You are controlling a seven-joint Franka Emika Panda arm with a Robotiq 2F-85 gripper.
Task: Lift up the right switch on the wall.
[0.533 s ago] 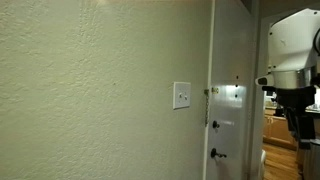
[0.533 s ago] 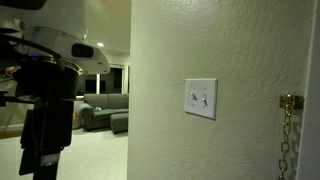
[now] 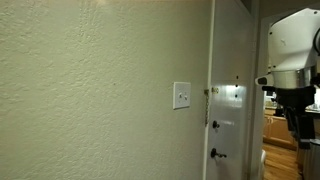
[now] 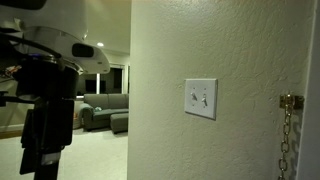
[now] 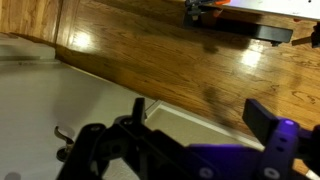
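Note:
The white switch plate (image 4: 200, 98) sits on the rough cream-green wall (image 4: 170, 50); it also shows in an exterior view (image 3: 181, 95). The right switch (image 4: 205, 99) is the tiny right-hand toggle; whether it is up or down is too small to tell. The robot arm (image 3: 293, 60) stands well away from the plate, beyond the door, and shows in an exterior view (image 4: 50, 80) far to the side of the wall's corner. In the wrist view my gripper (image 5: 203, 115) is open and empty, and it faces a wood floor and a white baseboard. The switch is not in the wrist view.
A white panelled door (image 3: 230, 80) with dark handles (image 3: 215, 153) stands next to the plate. A brass door chain (image 4: 287, 125) hangs beside the plate. A grey sofa (image 4: 100, 110) stands in the room behind the arm. Wood floor (image 5: 180, 50) lies below the gripper.

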